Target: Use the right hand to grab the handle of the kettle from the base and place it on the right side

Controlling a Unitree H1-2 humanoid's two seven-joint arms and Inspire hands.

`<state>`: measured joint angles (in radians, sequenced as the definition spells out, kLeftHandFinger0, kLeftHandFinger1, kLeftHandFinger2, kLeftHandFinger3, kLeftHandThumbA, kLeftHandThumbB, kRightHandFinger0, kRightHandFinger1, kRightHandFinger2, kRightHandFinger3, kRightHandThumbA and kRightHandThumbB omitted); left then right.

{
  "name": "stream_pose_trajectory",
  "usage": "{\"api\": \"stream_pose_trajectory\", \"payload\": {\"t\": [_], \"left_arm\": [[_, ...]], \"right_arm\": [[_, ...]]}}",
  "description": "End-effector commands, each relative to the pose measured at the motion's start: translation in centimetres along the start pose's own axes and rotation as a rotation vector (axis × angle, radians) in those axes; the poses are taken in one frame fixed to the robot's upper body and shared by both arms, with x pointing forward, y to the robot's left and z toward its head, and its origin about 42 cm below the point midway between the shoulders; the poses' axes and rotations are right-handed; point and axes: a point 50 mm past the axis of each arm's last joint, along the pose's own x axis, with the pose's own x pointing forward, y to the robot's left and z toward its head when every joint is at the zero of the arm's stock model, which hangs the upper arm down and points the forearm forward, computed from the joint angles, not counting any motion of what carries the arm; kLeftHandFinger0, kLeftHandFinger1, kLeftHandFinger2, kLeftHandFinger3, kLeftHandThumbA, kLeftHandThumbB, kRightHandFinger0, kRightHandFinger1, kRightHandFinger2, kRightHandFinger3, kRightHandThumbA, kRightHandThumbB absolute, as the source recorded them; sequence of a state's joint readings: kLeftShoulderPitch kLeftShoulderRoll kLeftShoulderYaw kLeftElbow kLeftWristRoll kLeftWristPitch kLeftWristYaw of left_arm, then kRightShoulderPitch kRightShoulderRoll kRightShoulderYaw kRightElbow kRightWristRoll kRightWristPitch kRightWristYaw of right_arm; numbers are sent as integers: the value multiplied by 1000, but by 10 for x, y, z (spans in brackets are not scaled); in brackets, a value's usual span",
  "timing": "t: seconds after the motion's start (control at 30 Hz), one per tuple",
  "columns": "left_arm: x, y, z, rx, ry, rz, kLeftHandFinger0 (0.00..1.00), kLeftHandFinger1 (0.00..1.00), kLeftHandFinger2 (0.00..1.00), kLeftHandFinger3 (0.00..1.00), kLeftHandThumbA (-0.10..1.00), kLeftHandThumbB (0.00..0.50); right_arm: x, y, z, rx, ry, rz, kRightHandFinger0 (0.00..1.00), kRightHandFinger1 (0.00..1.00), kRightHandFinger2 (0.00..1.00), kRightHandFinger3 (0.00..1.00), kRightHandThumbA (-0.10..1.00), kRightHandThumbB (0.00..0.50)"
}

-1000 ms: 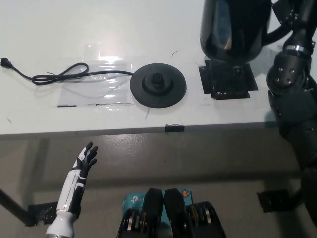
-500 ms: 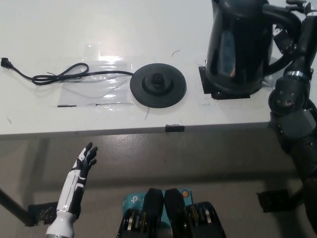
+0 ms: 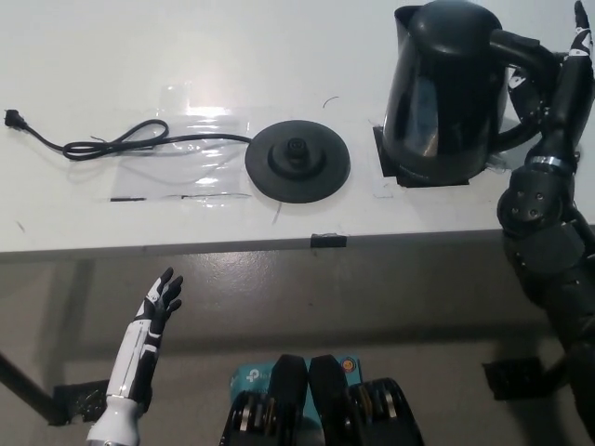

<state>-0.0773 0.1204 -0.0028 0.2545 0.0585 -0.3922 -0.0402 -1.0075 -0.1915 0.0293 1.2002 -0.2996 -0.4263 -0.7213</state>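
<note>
The black kettle stands upright on a black tape square at the table's right side, its handle turned to the right. The round black base lies bare at the table's middle, its cord trailing left. My black right hand is right against the handle, with its fingers stretched upward beside it rather than wrapped around it. My white left hand rests open at the lower left, below the table edge.
The white table ends at a front edge with a small black tape piece. Clear tape patches lie under the cord left of the base. Grey floor lies below.
The kettle came down from a lifted, tilted pose and now stands on the tape square. The right hand's fingers have come off the handle and point up. The left hand stayed put.
</note>
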Motion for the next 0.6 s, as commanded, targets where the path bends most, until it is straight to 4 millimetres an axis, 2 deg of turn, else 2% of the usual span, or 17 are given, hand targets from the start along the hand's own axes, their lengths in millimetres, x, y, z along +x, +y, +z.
{"api": "stream_pose_trajectory", "payload": {"t": [0.0, 0.03, 0.07, 0.13, 0.17, 0.2, 0.57], "left_arm": [[3, 3, 7, 1, -49, -3, 1000, 1000, 1000, 1000, 1000, 500], [3, 3, 7, 1, -49, -3, 1000, 1000, 1000, 1000, 1000, 500], [2, 3, 7, 4, -49, -4, 1000, 1000, 1000, 1000, 1000, 500], [1, 3, 6, 1, -42, -3, 1000, 1000, 1000, 1000, 1000, 500], [1, 3, 6, 2, -43, -5, 1000, 1000, 1000, 1000, 1000, 500], [0, 2, 6, 1, -41, -4, 1000, 1000, 1000, 1000, 1000, 500], [1, 1, 7, -4, -46, -2, 1000, 1000, 1000, 1000, 1000, 500]], "right_arm": [[24, -19, 13, 60, -93, 157, 1000, 1000, 1000, 1000, 502, 464], [24, -22, 13, 61, -103, 176, 1000, 1000, 1000, 1000, 581, 494], [24, -27, 12, 82, -113, 214, 1000, 1000, 1000, 1000, 653, 500], [25, -32, 13, 93, -127, 238, 1000, 1000, 1000, 1000, 699, 500], [25, -37, 12, 87, -143, 247, 1000, 1000, 1000, 1000, 779, 500], [24, -40, 13, 96, -152, 253, 1000, 1000, 1000, 1000, 793, 500], [17, -65, 14, 214, -188, 284, 1000, 1000, 1000, 1000, 736, 500]]}}
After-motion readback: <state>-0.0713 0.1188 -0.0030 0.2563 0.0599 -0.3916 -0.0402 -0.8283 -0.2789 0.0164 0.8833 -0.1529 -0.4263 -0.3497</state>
